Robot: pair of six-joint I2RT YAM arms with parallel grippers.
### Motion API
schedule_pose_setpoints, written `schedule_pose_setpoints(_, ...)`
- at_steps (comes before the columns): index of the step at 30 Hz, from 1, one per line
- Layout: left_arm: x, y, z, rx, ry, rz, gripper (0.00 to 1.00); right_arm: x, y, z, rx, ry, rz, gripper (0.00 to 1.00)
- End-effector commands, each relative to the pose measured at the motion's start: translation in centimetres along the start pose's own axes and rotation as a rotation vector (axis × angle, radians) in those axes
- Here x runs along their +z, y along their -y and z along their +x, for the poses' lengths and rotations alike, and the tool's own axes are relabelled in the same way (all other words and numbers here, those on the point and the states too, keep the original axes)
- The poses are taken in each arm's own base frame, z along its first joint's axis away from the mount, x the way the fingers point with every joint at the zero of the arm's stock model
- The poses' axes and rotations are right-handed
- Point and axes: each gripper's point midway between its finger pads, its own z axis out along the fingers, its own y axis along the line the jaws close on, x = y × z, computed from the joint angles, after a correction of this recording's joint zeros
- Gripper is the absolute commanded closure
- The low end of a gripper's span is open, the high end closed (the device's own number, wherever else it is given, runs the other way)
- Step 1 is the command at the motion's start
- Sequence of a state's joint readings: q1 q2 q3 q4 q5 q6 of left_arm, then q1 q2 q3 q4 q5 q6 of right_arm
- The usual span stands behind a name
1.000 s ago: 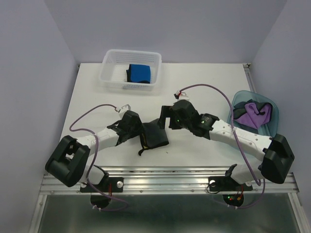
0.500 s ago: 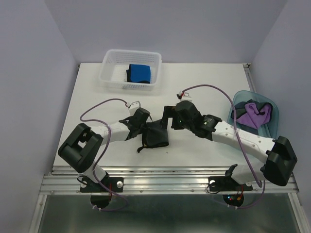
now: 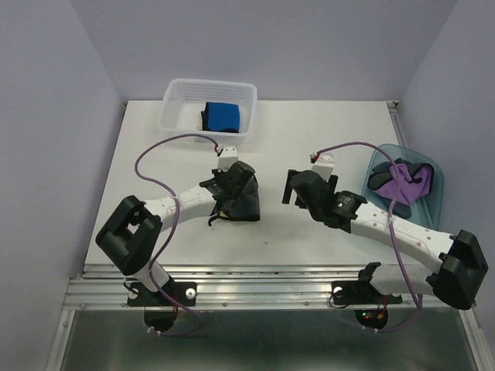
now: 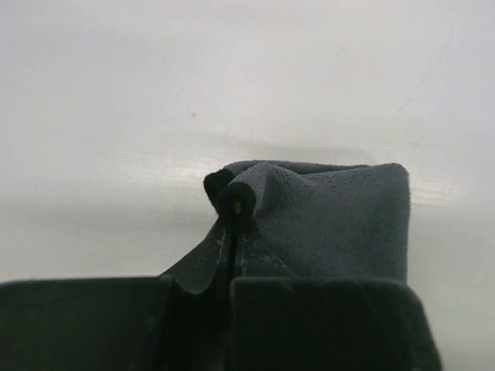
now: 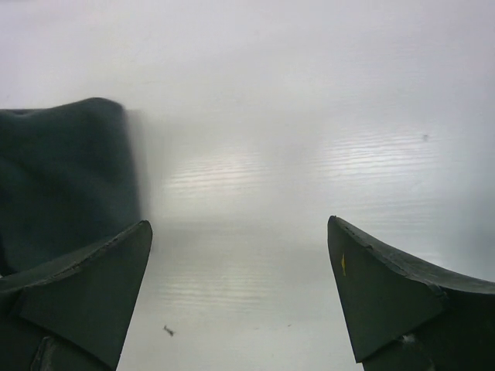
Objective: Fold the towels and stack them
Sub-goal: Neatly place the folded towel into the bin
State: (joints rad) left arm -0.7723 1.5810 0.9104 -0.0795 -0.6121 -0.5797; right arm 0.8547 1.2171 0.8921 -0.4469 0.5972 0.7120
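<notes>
A dark navy-grey towel (image 3: 246,207) lies bunched near the table's middle. My left gripper (image 3: 230,201) is shut on one edge of it. In the left wrist view the cloth (image 4: 332,224) wraps over the closed fingertips, and the left gripper (image 4: 235,207) pinches a fold. My right gripper (image 3: 292,189) hangs open to the right of that towel, apart from it. In the right wrist view the right gripper (image 5: 240,263) has only bare table between its fingers, with the dark towel (image 5: 62,178) at the left. A bright blue towel (image 3: 224,116) lies folded in the basket. A purple towel (image 3: 404,182) lies in the tub.
The white mesh basket (image 3: 182,124) stands at the back left and also holds a dark cloth beside the blue one. The translucent blue tub (image 3: 435,199) sits at the right edge with dark cloths under the purple one. Side walls close in the table.
The left gripper closed on the dark towel and carried its edge toward the back right, bunching it smaller. The right gripper drew back to the right, staying open.
</notes>
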Motion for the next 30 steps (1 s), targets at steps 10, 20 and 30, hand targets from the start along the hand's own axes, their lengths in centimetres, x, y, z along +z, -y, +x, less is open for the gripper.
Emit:
schedule_pose_setpoints(10,-4.4,0.3,-19.1,0.33,0.544,-0.012,1.0,-1.5,5.4,-3.4,0.041,0.236,0.166,0.0)
schedule_pose_setpoints(20,-2.1,-0.5,-29.1,0.369,0.616,-0.015,1.0,-1.5,6.4,-3.7,0.031,0.271,0.21,0.0)
schedule_pose_setpoints(30,2.0,1.9,-35.7,0.352,0.626,-0.017,1.0,-0.4,7.3,-3.4,0.013,0.264,0.281,0.0)
